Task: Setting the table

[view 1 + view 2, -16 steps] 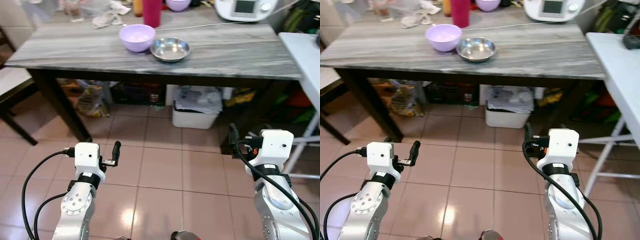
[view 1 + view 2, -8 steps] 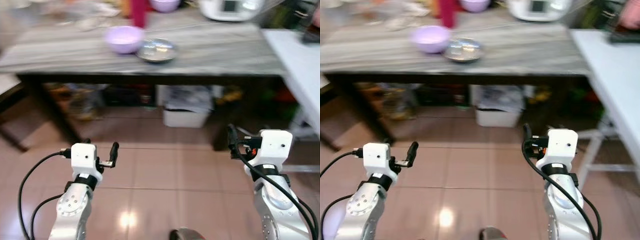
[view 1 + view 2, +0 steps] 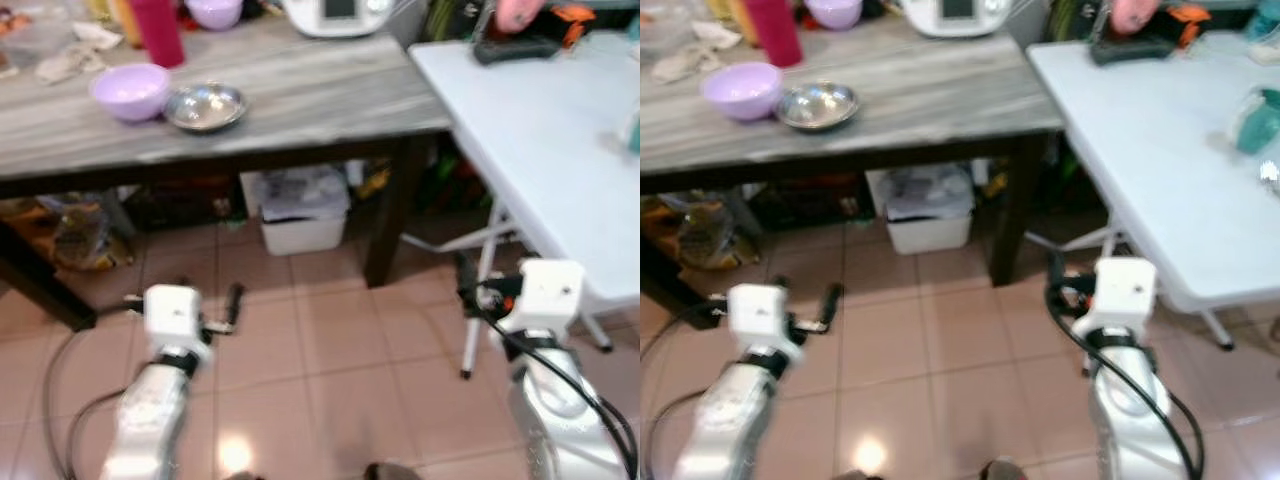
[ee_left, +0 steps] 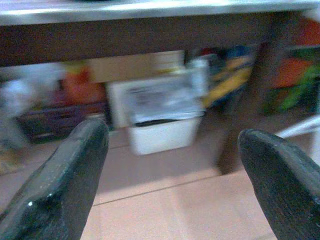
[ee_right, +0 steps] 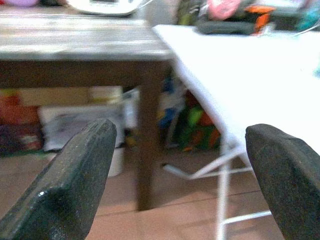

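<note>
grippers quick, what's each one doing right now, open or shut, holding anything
Left gripper: open, holding nothing, at table height over the floor tiles.
Right gripper: open, holding nothing, by the white table.

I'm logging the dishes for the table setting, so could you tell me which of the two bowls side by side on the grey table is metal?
The steel bowl is metal: shiny silver and shallow, unlike the matte lilac bowl beside it.
</note>
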Controlling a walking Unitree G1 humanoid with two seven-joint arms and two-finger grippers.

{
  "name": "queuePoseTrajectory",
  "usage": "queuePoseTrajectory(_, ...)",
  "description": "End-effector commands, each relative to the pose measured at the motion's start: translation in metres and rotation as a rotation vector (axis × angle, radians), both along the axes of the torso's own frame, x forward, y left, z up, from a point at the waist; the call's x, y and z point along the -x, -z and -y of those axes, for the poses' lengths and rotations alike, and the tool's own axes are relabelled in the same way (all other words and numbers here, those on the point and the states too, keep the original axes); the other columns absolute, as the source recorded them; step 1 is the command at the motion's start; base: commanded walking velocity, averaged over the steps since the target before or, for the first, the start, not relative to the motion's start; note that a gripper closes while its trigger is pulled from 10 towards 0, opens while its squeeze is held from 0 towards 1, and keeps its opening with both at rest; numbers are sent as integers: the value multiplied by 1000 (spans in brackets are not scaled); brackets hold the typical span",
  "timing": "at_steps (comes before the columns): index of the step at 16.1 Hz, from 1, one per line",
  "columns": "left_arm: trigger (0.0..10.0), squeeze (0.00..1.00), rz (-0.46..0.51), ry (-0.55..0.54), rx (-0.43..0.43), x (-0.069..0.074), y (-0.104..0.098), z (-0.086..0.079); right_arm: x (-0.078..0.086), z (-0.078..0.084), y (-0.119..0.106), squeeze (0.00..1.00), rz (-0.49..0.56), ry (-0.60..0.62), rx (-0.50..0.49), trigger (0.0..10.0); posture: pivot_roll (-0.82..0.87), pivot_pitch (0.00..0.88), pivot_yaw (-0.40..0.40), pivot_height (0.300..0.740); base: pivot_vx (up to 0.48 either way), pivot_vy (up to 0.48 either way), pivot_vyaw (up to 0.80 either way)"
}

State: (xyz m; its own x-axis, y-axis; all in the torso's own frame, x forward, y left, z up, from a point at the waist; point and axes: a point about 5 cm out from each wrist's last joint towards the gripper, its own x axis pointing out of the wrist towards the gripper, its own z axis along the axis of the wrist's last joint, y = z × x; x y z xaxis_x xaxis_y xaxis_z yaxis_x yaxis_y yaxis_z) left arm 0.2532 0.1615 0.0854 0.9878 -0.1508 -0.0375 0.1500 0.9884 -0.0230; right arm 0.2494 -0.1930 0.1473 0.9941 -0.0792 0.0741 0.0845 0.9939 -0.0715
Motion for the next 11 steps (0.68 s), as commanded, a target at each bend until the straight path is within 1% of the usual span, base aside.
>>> queuePoseTrajectory(1,10000,0,2,-17,-18,1,-2,-7,-1,-3,1,0,-6,-15,-13,10000,-229,160,4,740,0,-300,0)
queuePoseTrajectory(4,10000,0,3,-16,-20,0,-2,-7,-3,-4,-1,0,3,-27,-15,10000,-225,155,3,740,0,-301,0)
queuePoseTrajectory(6,10000,0,6,-13,-21,-2,-3,-6,-4,-6,0,0,0,-44,-38,10000,-225,153,4,740,0,-300,0)
queuePoseTrajectory(7,10000,0,9,-10,-23,-4,-4,-5,-4,-7,-2,0,7,-49,-7,10000,-225,152,6,740,0,-330,0)
queuePoseTrajectory(8,10000,0,11,-8,-24,-5,-5,-4,-5,-7,-2,0,9,-49,-8,10000,-225,151,7,740,0,-349,0)
queuePoseTrajectory(11,10000,0,13,-4,-22,-6,-5,-4,-5,-7,-2,0,12,-49,-9,10000,-225,151,9,740,0,-352,421)
